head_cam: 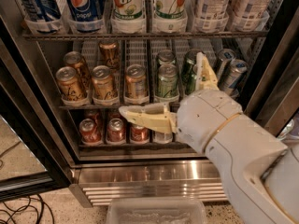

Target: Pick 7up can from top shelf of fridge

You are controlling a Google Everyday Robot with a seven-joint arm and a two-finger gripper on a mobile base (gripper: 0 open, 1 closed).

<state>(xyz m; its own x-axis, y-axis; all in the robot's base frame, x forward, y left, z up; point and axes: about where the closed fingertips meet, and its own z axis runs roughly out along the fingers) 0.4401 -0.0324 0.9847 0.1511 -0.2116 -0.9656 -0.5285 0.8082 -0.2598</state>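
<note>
Two 7up cans (127,3) (169,3), white with green lettering, stand side by side on the top shelf (140,34), a wire rack with clear lanes. Only their lower parts show. Blue Pepsi cans (84,3) stand to their left and white cans (212,3) to their right. My gripper (161,83) is open wide and empty in front of the middle shelf, below the 7up cans. One cream finger (140,116) points left and the other (204,71) points up. The fridge (154,181) stands open with its steel grille at the base.
Gold cans (103,83) and green cans (167,80) fill the middle rack, and red cans (116,129) the lowest one. The black door frame (28,139) stands at the left and another black frame (280,69) at the right. A clear plastic tray (156,211) lies below the grille.
</note>
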